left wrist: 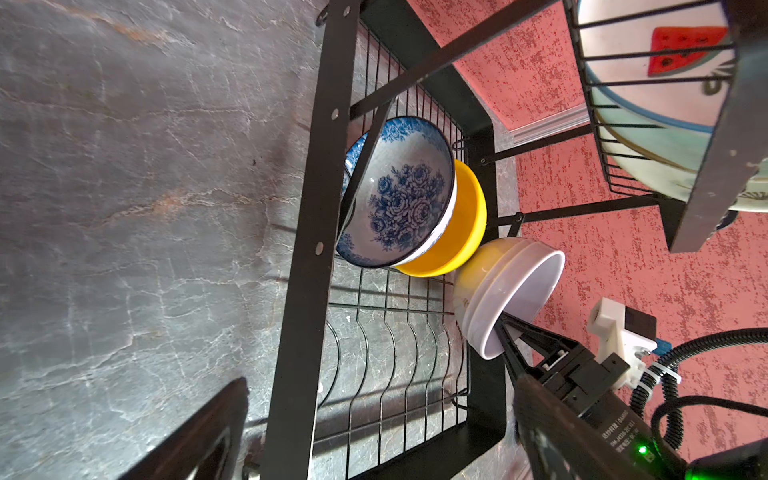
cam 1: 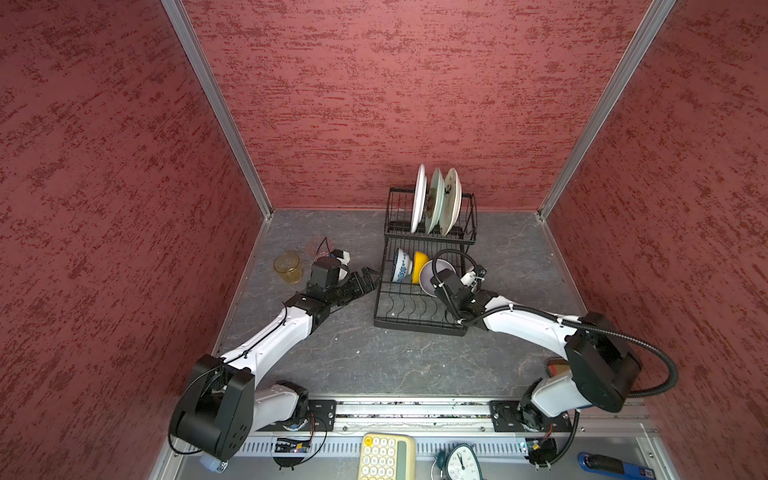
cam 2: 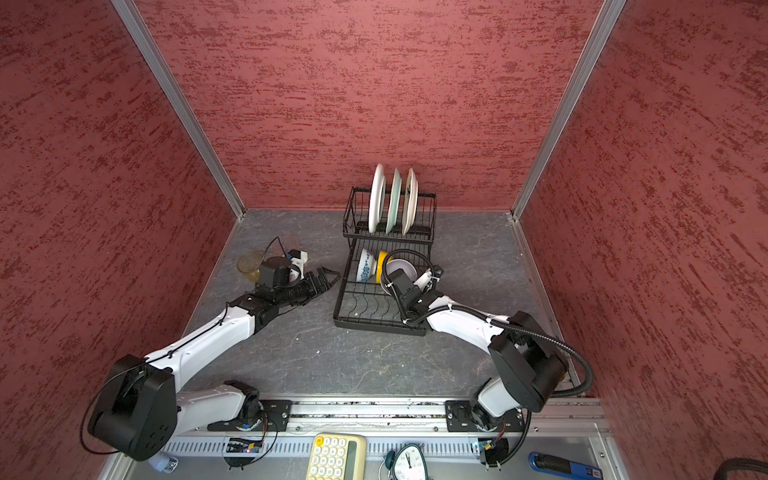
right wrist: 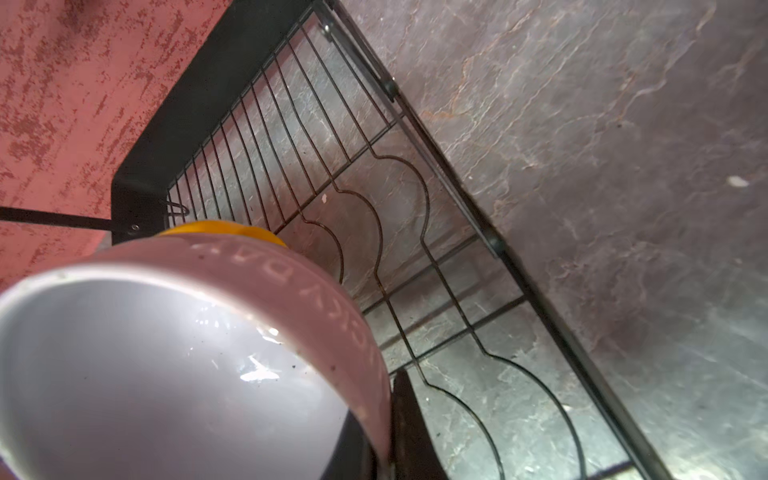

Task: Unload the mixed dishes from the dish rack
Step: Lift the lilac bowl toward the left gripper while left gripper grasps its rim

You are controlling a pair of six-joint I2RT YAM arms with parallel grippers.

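The black dish rack (cam 1: 415,328) sits on the grey table (cam 1: 374,365), near the back wall. It has a tall basket at the back and a long flat tray in front. Three plates (cam 1: 434,203) stand on their edges in the tall basket, side by side. In the left wrist view, the closest one is the watermelon plate (left wrist: 681,45).

Three small bowls are on the flat tray, close under the basket. The blue and white bowl (cam 1: 401,266) is tipped on its side at the left. The yellow bowl (cam 1: 421,261) is right behind it, pressed against it. The lavender bowl (cam 1: 430,275) is next, on the right. It is tipped so its open side faces the right arm.

The right gripper (left wrist: 505,328) is squeezed tight on the lavender bowl's rim, with one finger inside the bowl and one outside. The bottom of that bowl is just beside the yellow bowl.

The left gripper (cam 1: 368,279) is spread as wide as it goes and has nothing in it. It is well above the table, just beside the left edge of the tray, pointing at the bowls.

The amber glass (cam 1: 287,266) stands upright on the table, out of the rack, to the left of the left arm. A faint pink glass (cam 1: 318,247) seems to stand near it, but the arm hides most of it
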